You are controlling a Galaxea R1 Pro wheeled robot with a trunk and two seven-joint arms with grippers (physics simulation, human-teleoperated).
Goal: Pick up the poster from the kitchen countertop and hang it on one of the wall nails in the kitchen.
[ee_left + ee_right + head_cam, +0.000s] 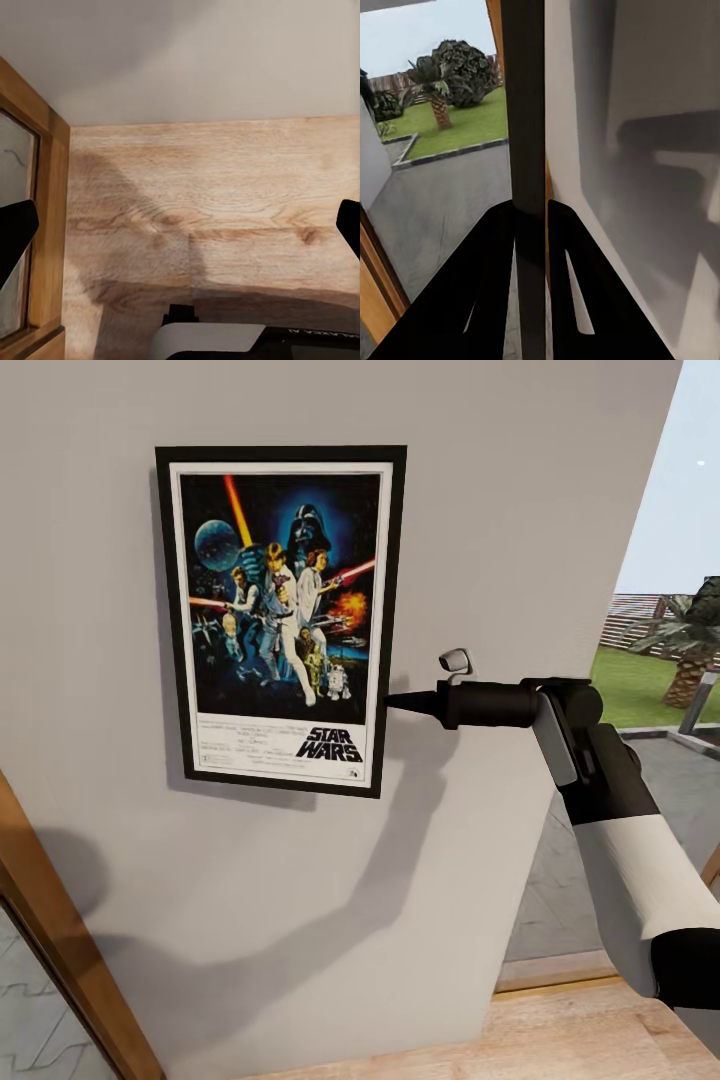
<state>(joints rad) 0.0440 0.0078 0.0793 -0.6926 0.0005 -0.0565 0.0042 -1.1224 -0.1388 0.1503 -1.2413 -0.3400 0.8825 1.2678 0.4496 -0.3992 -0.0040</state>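
The Star Wars poster [280, 615] is held upright in front of the pale grey wall [480, 510], black frame all round. My right gripper [392, 702] reaches in from the right and is shut on the frame's right edge, low down. The right wrist view has both dark fingers [491, 262] pinching the thin black frame edge [523, 112], the gripper [531, 214] closed around it. No nail is visible; the poster covers the wall behind it. My left gripper [180, 229] is open, hanging over the wooden floor [210, 202] with nothing between its fingers. The kitchen countertop is out of view.
A wooden door frame [60, 950] slants up at the lower left. The wall ends at the right, where an opening looks out on a paved yard, lawn and a palm [690, 640]. Wood flooring [560, 1040] runs below the wall.
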